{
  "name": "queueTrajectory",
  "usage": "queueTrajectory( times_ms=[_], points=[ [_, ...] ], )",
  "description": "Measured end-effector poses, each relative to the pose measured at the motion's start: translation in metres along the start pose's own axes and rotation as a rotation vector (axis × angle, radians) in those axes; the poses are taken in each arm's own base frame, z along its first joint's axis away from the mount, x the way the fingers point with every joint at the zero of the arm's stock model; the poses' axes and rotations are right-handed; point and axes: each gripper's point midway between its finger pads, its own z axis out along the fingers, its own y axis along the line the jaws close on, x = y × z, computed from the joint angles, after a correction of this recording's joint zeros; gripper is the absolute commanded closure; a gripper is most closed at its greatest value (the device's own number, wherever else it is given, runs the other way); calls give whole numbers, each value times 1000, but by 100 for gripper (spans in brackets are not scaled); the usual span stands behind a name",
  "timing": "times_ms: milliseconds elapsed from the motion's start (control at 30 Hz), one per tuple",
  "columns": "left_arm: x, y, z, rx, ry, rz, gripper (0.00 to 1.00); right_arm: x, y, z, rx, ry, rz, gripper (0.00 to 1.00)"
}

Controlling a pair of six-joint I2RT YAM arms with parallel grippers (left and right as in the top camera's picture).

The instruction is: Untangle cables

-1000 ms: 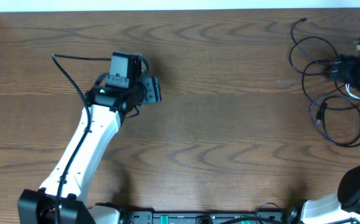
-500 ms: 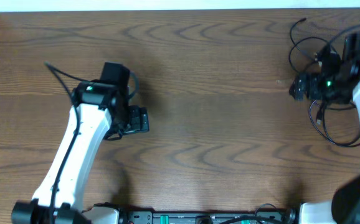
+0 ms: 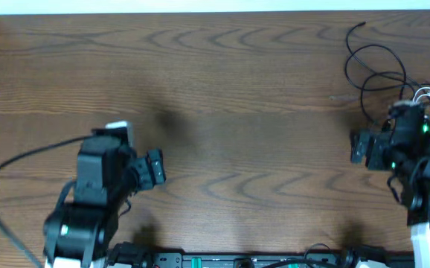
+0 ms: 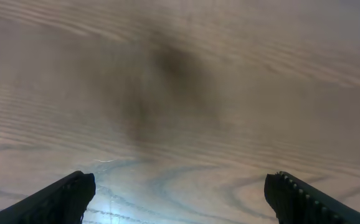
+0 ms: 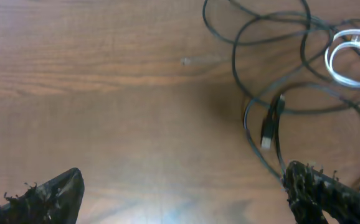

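Left gripper (image 4: 181, 182) is spread wide, empty, over the bare brown wood-grain table (image 3: 260, 89). Right gripper (image 5: 183, 175) is also spread wide, gripping nothing. The long thin black cable (image 5: 268, 129) loops at 2 o'clock in the overhead view (plug end flat on the wood), touching the short coiled white cable (image 5: 329, 62).

The table (image 3: 260, 149) is brown wood with bold grain and a soft sheen. The black cable (image 5: 269, 127) looks smooth, matt plastic; the white cable (image 5: 354, 38) is glossier. The right fingers (image 5: 320, 186) are matt black and rough-toothed.
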Motion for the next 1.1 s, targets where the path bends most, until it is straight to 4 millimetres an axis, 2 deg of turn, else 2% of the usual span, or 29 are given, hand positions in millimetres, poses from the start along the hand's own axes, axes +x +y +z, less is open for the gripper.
queueTrajectory(
  times_ms=[167, 300, 467, 700, 833, 1000, 1100],
  points=[
    [-3, -1, -16, 22, -70, 1, 7, 26, 4, -12, -2, 64, 14, 1],
    [-2, -1, -19, 24, -79, 1, 7, 45, 5, -15, -5, 141, 31, 1],
    [-2, -1, -19, 24, -78, 1, 7, 53, 6, -16, -6, 172, 38, 1],
    [-2, -1, -19, 24, -77, 1, 7, 54, 5, -16, -3, 175, 38, 1],
    [-1, -1, -19, 23, -74, 1, 7, 40, 4, -14, 2, 114, 25, 1],
    [-1, -1, -19, 22, -72, 1, 7, -12, 10, -19, -11, -169, -47, 1],
    [0, 0, -19, 22, -71, 1, 7, -33, 20, -31, -31, -353, -98, 1]
  ],
)
